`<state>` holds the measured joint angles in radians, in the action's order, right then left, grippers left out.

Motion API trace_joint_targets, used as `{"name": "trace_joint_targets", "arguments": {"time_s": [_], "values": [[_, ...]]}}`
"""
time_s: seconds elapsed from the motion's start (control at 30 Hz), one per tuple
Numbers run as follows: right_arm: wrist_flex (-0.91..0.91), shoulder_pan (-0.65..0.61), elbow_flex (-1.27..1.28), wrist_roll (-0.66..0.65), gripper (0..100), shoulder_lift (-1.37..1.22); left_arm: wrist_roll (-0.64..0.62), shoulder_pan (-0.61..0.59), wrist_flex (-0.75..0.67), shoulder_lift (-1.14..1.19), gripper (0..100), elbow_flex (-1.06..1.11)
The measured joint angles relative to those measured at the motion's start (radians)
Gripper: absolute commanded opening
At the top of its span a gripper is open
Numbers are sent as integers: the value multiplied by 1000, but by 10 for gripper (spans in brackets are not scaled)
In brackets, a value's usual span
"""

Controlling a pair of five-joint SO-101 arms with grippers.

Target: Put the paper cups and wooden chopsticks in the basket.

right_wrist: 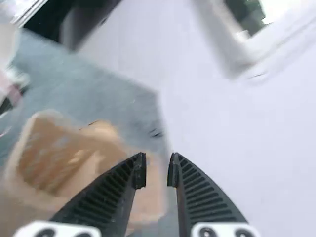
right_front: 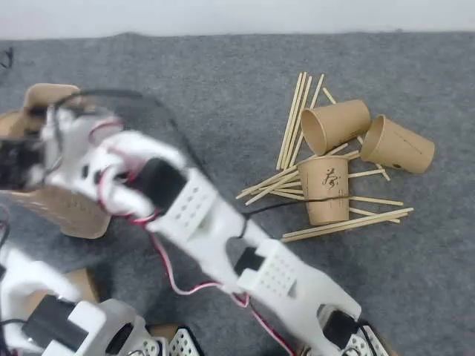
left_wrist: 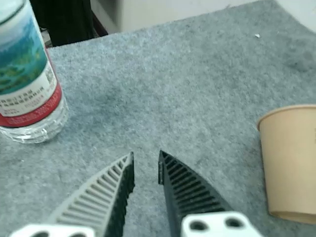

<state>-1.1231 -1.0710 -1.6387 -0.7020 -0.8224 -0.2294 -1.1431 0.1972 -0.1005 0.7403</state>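
Note:
Three brown paper cups lie at the right of the grey mat: all three on their sides (right_front: 336,124) (right_front: 397,144). Wooden chopsticks (right_front: 297,126) are scattered under and around them. The brown basket (right_front: 70,211) sits at the left edge. The right arm (right_front: 193,208) stretches across the mat to it, blurred. My right gripper (right_wrist: 156,165) hangs over the basket (right_wrist: 59,158), its jaws almost together and holding nothing. My left gripper (left_wrist: 146,163) is low over bare mat, a narrow slit between its jaws, with a paper cup (left_wrist: 289,158) off to one side.
A clear water bottle (left_wrist: 27,74) with a red and blue label stands on the mat ahead of the left gripper. The left arm's base (right_front: 52,319) is at the near left corner. Red and black cables (right_front: 171,274) trail along the right arm.

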Motion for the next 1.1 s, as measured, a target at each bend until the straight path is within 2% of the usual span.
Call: {"name": "trace_joint_targets", "arguments": {"time_s": [0.17, 0.37, 0.43, 0.53, 0.67, 0.8, 0.93, 1.1], "values": [[6, 121, -5, 0, 99, 110, 0, 3, 0, 0, 87, 6], [-129, 245, 0, 0, 101, 123, 0, 3, 2, 0, 90, 6], [-144, 281, 14, 9, 101, 123, 0, 11, 35, 0, 123, 3], [-146, 333, 52, 97, 102, 123, 26, 61, 229, -37, 156, -72], [-167, 400, 89, 215, 102, 123, 49, 150, 660, -149, 156, -298], [-250, 443, 91, 284, 102, 123, 28, 172, 1042, -236, 157, -560], [-370, 440, 92, 295, 99, 123, 0, 152, 1203, -267, 157, -718], [-477, 443, 92, 298, 98, 123, -18, 175, 1353, -275, 158, -767]]}}
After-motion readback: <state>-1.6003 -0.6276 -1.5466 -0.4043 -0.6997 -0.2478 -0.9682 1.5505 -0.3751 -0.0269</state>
